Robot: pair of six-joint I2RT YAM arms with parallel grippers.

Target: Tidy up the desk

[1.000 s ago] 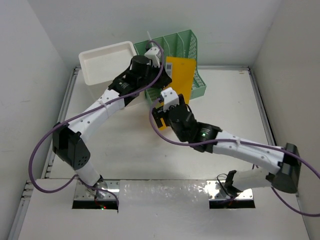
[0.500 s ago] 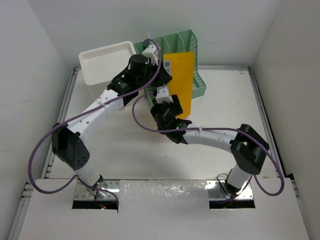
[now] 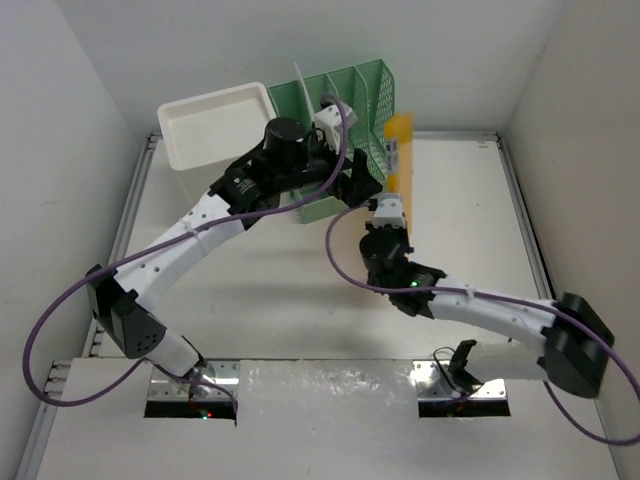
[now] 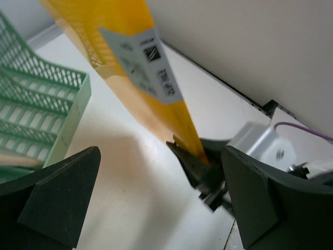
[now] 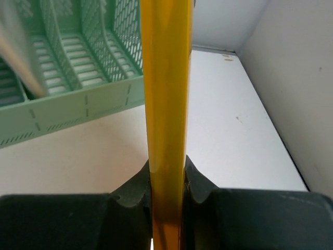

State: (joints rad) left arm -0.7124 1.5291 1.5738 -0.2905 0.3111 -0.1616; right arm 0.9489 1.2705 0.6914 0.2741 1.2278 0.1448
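A yellow folder (image 3: 401, 150) with a white label (image 4: 148, 62) stands on edge above the desk (image 3: 250, 275), just right of the green mesh file rack (image 3: 345, 95). My right gripper (image 3: 390, 203) is shut on the folder's lower edge; in the right wrist view the folder (image 5: 166, 78) runs straight up between the pads (image 5: 167, 182). My left gripper (image 4: 161, 203) stands wide open beside the folder (image 4: 130, 67), touching nothing, and hangs in front of the rack (image 3: 358, 183). The right gripper's fingers (image 4: 200, 166) show between the left jaws.
A white tray (image 3: 210, 125) sits at the back left, next to the rack. The rack's slots (image 5: 78, 67) hold a pale sheet (image 5: 21, 57). Metal rails (image 3: 525, 240) edge the desk, and white walls close in on three sides.
The left gripper opened and let go of the folder. The right gripper closed on its lower edge and swung it edge-on to the right of the rack.
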